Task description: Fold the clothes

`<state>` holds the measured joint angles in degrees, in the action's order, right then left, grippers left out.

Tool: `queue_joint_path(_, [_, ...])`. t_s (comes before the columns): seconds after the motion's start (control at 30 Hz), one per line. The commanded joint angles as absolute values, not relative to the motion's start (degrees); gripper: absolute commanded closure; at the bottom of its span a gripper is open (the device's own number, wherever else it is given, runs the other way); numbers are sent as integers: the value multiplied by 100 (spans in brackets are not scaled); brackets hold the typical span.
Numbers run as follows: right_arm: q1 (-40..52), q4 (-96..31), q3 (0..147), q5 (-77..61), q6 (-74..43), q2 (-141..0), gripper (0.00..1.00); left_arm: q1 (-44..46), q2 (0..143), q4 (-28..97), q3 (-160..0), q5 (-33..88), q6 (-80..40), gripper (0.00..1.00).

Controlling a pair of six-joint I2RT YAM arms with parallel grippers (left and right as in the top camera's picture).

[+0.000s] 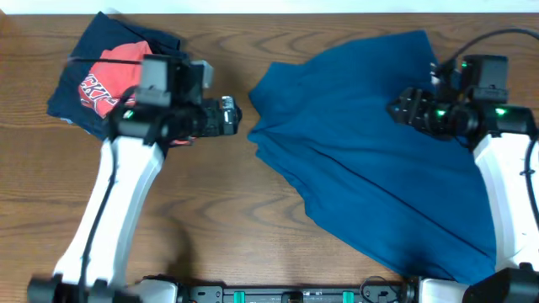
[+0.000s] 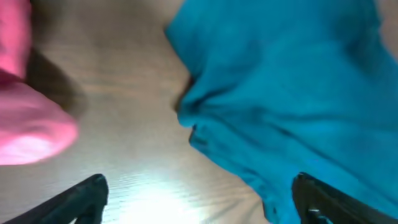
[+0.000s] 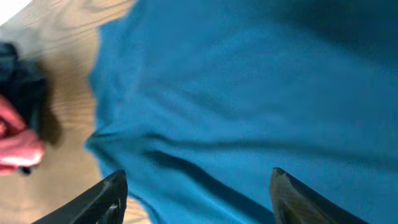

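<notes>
The clothes lie in two places. A large blue T-shirt (image 1: 362,143) is spread rumpled across the middle and right of the table, and it fills the right wrist view (image 3: 249,93). A red tee with white lettering (image 1: 105,80) rests on a navy garment (image 1: 80,50) at the back left. My left gripper (image 1: 238,118) hovers open just left of the shirt's left edge (image 2: 205,118), over bare wood, with nothing between its fingers (image 2: 87,196). My right gripper (image 1: 396,108) stands open above the shirt's upper right part, its fingers (image 3: 292,196) apart over the cloth and holding nothing.
The wooden table (image 1: 210,210) shows bare between the two heaps and along the front left. A pink-red bulge of the red tee (image 2: 25,124) lies at the left in the left wrist view. The table's back edge (image 1: 253,7) runs close behind the clothes.
</notes>
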<state>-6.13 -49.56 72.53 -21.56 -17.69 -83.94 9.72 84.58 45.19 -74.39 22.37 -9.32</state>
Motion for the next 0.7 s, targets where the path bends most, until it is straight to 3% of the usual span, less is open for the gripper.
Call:
queue_joint_path(0.0, [-908, -5048, 7146, -1763, -1715, -8418, 28, 1238, 9146, 4584, -7487, 2510, -915, 16])
queue_joint_path(0.33, [-1319, -5225, 7116, -1337, -1712, -8560, 24, 2171, 10831, 4488, -7487, 1990, -926, 46])
queue_joint_path(0.67, [-1435, -5227, 7111, -1177, -1793, -9067, 23, 2244, 11371, 4244, -7422, 1999, -1166, 46])
